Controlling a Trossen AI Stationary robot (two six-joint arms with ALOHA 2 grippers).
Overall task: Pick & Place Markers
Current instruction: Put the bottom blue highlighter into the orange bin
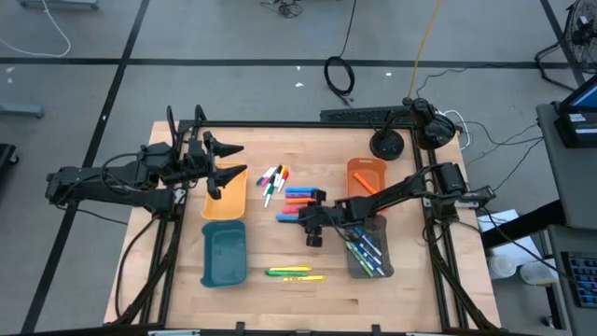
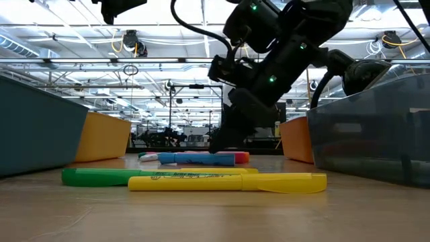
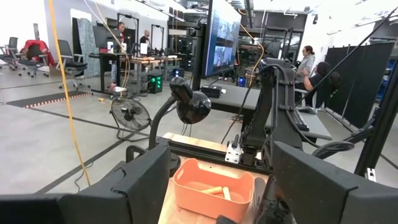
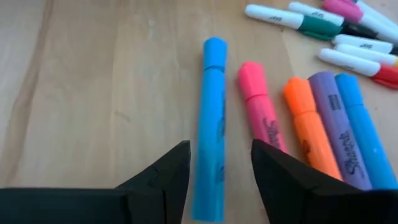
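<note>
The tabletop [image 1: 280, 299] carries four trays: yellow [image 1: 225, 196] and teal [image 1: 225, 255] toward the left edge, orange [image 1: 366, 175] and grey [image 1: 369, 250] toward the right, the grey one already holding several markers (a sorting layout, by the look of it). The left gripper [image 1: 227, 166] waits above the yellow tray, jaws apart, well clear of the work. The right gripper [image 4: 216, 168] hangs low at mid-table, jaws apart either side of the blue highlighter [image 4: 210, 127], likely lined up to grasp it. That highlighter is thick, bright blue and capped, lying beside pink [image 4: 261, 106], orange [image 4: 308, 124], purple and blue ones, with thin white pens [image 4: 273, 14] beyond.
</note>
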